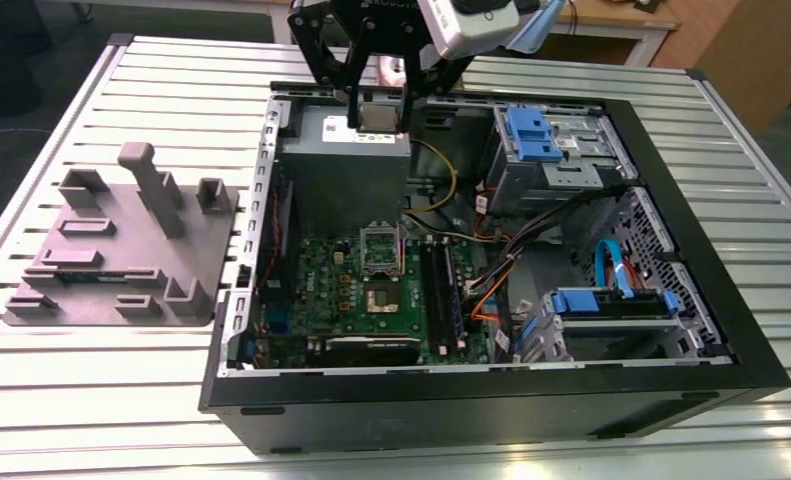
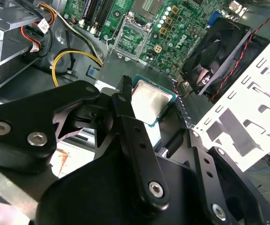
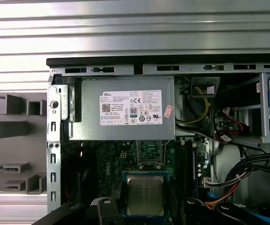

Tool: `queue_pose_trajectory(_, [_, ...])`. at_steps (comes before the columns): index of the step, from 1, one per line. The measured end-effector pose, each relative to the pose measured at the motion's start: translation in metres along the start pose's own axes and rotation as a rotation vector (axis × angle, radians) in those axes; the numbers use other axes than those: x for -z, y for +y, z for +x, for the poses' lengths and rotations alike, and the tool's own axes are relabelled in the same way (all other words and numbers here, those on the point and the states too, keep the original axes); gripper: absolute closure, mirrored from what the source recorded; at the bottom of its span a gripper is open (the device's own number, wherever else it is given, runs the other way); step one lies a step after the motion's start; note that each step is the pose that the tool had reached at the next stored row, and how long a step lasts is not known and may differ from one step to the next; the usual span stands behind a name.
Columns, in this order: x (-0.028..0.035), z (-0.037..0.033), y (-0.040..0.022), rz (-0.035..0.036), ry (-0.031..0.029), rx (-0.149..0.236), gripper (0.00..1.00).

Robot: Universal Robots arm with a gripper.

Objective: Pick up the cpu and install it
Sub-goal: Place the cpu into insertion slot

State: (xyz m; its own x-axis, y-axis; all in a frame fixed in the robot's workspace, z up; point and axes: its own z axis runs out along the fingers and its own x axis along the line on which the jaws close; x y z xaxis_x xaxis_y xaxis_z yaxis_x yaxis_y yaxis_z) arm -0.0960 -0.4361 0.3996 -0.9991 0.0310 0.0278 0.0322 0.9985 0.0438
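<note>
The hand (image 1: 378,112) is pinching the cpu (image 1: 378,122) by two edges, at the upper middle of the exterior view, above the power supply (image 1: 346,150) inside the open case. In both wrist views the cpu (image 3: 145,194) lies flat between the fingers, metal top showing. To do this step well, I think it must be level, come exactly over the socket (image 1: 386,296) lower in the frame, have the corners matched, and go down without sliding or force
</note>
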Motion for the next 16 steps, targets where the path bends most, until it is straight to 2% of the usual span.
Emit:
queue_pose_trajectory(6, [-0.002,-0.0002,-0.002,0.0,0.0001,0.0,0.53])
queue_pose_trajectory(13, [-0.0127,-0.0011,-0.0174,0.0,0.0001,0.0,0.53])
queue_pose_trajectory(16, [-0.0181,-0.0054,-0.0215,-0.0002,0.0,0.0,0.53])
